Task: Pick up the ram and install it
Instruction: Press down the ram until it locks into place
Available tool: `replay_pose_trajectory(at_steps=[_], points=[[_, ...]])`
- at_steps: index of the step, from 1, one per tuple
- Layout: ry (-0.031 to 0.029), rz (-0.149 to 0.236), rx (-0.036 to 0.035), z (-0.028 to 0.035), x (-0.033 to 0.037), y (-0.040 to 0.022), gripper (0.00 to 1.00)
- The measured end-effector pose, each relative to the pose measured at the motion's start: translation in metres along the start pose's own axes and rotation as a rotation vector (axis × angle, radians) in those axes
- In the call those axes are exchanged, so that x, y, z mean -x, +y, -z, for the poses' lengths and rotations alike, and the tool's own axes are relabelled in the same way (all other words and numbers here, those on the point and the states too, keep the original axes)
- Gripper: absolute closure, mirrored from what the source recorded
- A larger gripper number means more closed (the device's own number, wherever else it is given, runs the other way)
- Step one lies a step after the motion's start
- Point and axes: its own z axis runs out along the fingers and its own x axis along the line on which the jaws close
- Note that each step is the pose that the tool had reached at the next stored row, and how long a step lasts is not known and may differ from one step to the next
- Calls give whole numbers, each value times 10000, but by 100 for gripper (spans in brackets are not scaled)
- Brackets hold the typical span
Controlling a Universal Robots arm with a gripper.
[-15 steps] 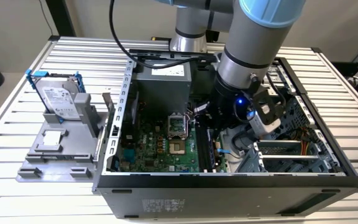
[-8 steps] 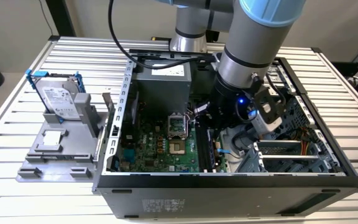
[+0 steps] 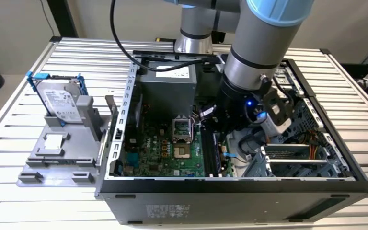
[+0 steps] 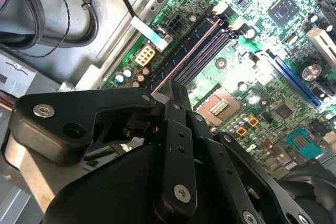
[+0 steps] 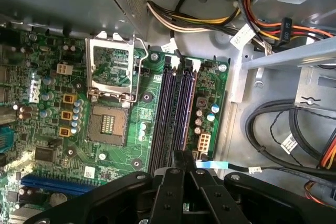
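Note:
The ram (image 5: 187,108) is a thin dark stick standing on edge in the slot nearest the board's edge, among the long black slots of the green motherboard (image 5: 52,145). In the second wrist view the ram (image 4: 186,53) runs away from my fingertips. My gripper (image 5: 184,155) is shut, with its tips together at the near end of the ram (image 4: 173,88). I cannot see whether they pinch it or only rest on it. In the exterior view the arm (image 3: 254,72) reaches down into the open computer case (image 3: 235,184), over the slots.
The open CPU socket (image 5: 110,103) lies beside the slots. Bundled cables (image 5: 273,129) and drive bays crowd the other side. The power supply (image 3: 165,79) fills the case's back. Outside, a grey tray (image 3: 56,163) holds a hard drive (image 3: 59,100) in a blue-handled frame.

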Motion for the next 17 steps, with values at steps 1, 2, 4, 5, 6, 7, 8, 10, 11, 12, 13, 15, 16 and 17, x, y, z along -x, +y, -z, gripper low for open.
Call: replay_pose_trajectory(at_steps=[1,2,4,5,6,7,8,10,11,12,13,15,16,17], points=[[0,77,-2,1,0,0,100],[0,144,-3,2,0,0,100],[2,266,-9,9,0,0,100],[2,340,-12,13,-1,0,100],[1,425,-12,14,-1,0,100],[1,536,-15,14,-1,0,100],[2,682,-19,14,-1,0,100],[4,1045,-30,14,-1,0,100],[4,1229,-36,14,-1,0,100],[5,1405,-41,14,-1,0,100],[6,1589,-46,14,-1,0,100],[7,1944,-56,14,-1,0,100],[8,2135,-62,14,0,0,100],[9,2325,-67,14,-1,0,100]])
